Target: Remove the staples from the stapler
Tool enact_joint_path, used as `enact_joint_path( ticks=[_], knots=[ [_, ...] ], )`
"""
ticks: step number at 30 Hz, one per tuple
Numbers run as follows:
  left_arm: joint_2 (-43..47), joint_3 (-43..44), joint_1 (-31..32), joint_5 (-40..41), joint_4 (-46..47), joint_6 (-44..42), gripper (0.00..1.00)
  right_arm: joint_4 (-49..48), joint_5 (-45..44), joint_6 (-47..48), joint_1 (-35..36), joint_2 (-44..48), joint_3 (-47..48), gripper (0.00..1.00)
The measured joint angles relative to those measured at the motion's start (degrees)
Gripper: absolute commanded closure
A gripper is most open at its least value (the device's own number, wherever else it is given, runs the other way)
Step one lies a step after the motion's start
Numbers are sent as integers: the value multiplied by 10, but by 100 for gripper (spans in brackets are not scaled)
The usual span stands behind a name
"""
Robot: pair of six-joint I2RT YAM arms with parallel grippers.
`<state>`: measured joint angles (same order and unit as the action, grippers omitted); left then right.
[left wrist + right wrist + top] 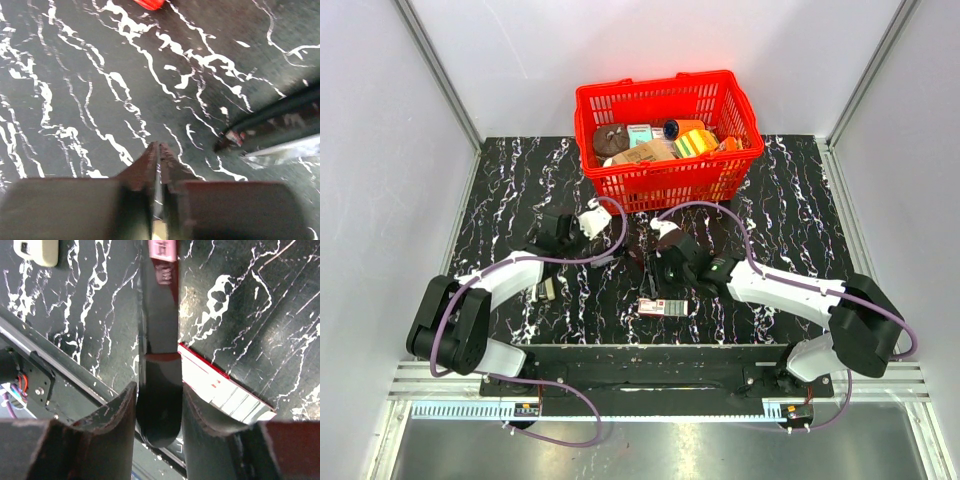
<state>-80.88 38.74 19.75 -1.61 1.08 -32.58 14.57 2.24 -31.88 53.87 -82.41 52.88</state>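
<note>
Right wrist view: stapler (160,320) (far end cropped) partly hides red-and-white box (225,390)

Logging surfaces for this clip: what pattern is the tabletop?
The tabletop is black with white marble-like veins, clearest in the left wrist view.

No text seems legible in any view.

Black marbled table (800,200) bearing red basket (670,182)
</note>
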Motion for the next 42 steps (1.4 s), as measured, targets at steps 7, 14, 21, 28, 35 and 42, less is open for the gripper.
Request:
enact_joint_path(
  ticks=[7, 14, 21, 28, 35, 42],
  knots=[
    [-3, 0, -2, 22, 38, -6, 100, 23, -3, 16, 7, 0, 3, 100],
    [-6, 0, 12, 24, 38, -6, 100, 29, -16, 21, 15, 0, 5, 100],
    [10, -10, 17, -5, 8, -7, 92, 52, -59, 36, 45, -12, 30, 100],
    [45, -14, 18, -95, -61, -14, 75, 65, -91, 57, 68, -36, 55, 100],
    [47, -2, 14, -155, -78, -56, 59, 92, -103, 71, 83, -49, 58, 100],
    [8, 27, 13, -197, -96, -96, 60, 108, -116, 80, 91, -49, 58, 100]
  ],
)
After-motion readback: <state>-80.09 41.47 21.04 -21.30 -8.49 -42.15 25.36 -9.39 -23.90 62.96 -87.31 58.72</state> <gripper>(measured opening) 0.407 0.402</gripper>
